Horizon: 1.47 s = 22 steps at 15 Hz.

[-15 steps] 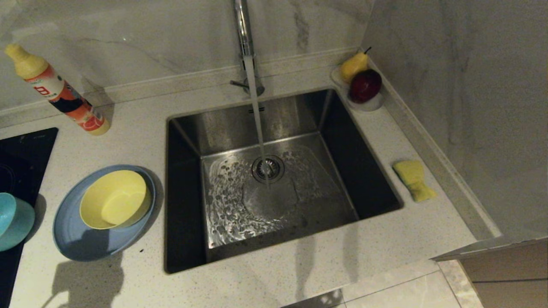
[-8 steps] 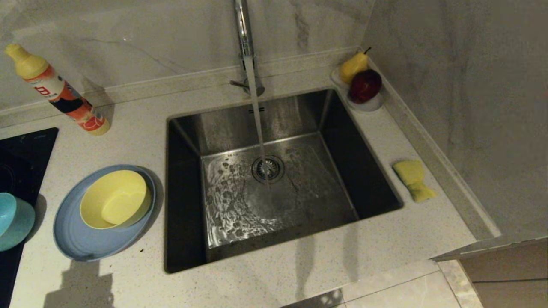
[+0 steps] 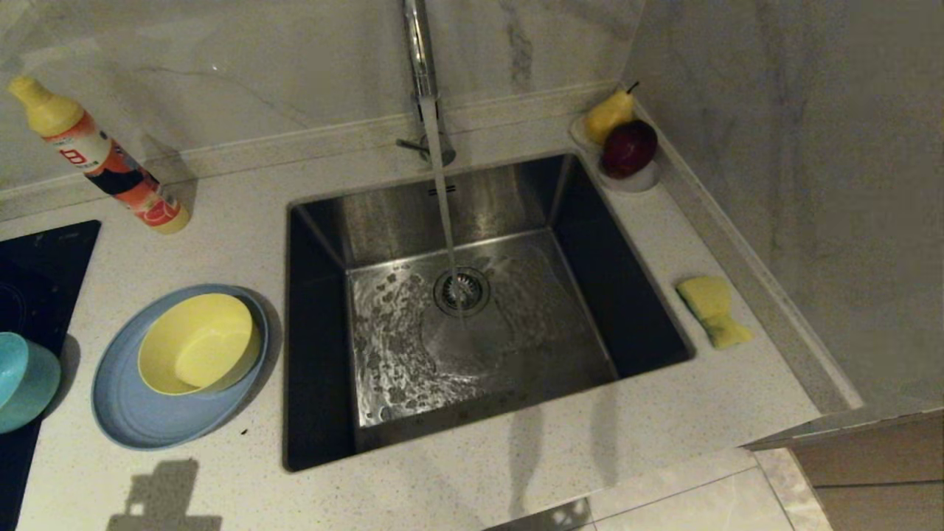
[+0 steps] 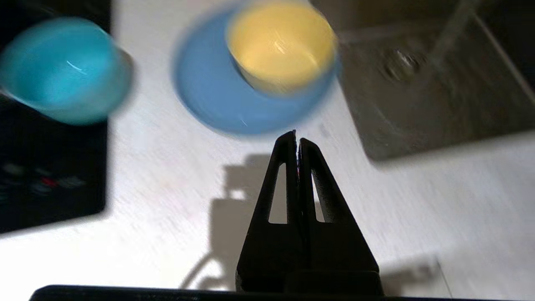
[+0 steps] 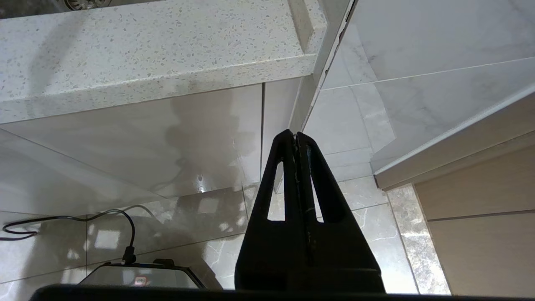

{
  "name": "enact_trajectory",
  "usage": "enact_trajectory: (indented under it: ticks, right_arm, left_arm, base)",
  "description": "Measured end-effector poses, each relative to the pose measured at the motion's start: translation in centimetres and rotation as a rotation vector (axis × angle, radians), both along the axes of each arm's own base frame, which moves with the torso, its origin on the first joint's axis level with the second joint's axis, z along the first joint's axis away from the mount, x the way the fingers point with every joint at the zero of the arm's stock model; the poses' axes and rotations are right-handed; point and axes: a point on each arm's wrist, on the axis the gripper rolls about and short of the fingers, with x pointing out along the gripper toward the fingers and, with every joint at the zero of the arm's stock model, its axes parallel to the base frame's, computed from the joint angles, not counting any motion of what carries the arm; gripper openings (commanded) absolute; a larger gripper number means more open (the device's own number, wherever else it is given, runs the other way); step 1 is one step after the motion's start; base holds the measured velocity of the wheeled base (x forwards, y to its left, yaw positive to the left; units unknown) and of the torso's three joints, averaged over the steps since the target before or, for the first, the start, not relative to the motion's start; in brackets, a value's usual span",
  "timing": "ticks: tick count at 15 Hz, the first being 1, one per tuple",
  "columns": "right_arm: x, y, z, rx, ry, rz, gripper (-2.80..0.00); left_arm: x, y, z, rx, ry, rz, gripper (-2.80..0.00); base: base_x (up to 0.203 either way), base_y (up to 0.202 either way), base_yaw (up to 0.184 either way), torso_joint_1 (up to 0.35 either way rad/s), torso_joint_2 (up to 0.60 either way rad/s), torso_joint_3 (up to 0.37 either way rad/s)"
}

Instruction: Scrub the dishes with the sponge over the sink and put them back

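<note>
The slate-blue plate [image 3: 136, 413] lies on the counter left of the sink [image 3: 317, 221], with the pale-yellow bowl [image 3: 198, 343] standing in it. A teal bowl [image 3: 18, 380] sits at the far left, on the hob's edge. The yellow sponge [image 3: 714, 310] rests on the counter right of the sink. Water runs from the chrome tap [image 3: 420, 51] onto the drain [image 3: 462, 290]. Neither arm shows in the head view. My left gripper [image 4: 296, 136] is shut and empty, hovering over the counter just short of the plate [image 4: 209, 96], with the yellow bowl [image 4: 281, 44] and teal bowl [image 4: 62, 69] beyond. My right gripper [image 5: 295, 136] is shut and empty, parked low beside the cabinet front.
A yellow-capped detergent bottle [image 3: 99, 158] leans at the back left. A black hob [image 3: 33, 280] fills the left edge. A white dish with a pear [image 3: 609, 112] and a dark red fruit [image 3: 629, 147] sits in the back right corner. A marble wall [image 3: 796, 184] bounds the right.
The left arm's shadow on the counter in front of the plate has drawn back toward the near edge and shrunk. The dishes and the sponge have not moved. Water keeps running.
</note>
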Motion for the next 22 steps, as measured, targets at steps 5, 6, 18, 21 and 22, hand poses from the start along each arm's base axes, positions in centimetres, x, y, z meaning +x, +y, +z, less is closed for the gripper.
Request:
enact_trajectory:
  ticks: [5, 6, 18, 21, 22]
  right_arm:
    - [0.0, 0.0, 0.0, 0.001, 0.0, 0.0, -2.8]
    - [0.0, 0.0, 0.0, 0.001, -0.001, 0.0, -2.8]
    - [0.0, 0.0, 0.0, 0.001, -0.001, 0.0, -2.8]
    - [0.0, 0.0, 0.0, 0.004, -0.012, -0.011, -2.8]
    - [0.1, 0.0, 0.1, -0.002, -0.021, -0.016, -2.8]
  left_arm:
    - [-0.2, -0.1, -3.6, -0.003, -0.027, -0.028, -2.8]
    - [-0.2, -0.1, -3.6, -0.004, -0.045, -0.029, -2.8]
    - [-0.3, 0.0, -3.8, -0.023, -0.048, -0.012, -2.8]
    - [-0.3, 0.0, -3.8, -0.023, -0.047, -0.012, -2.8]
    - [-0.3, 0.0, -3.8, -0.023, -0.047, -0.012, -2.8]
  base:
    - [0.0, 0.0, 0.0, 0.0, 0.0, 0.0]
    - [0.0, 0.0, 0.0, 0.0, 0.0, 0.0]
    - [0.0, 0.0, 0.0, 0.0, 0.0, 0.0]
    - [0.0, 0.0, 0.0, 0.0, 0.0, 0.0]
    - [0.0, 0.0, 0.0, 0.0, 0.0, 0.0]
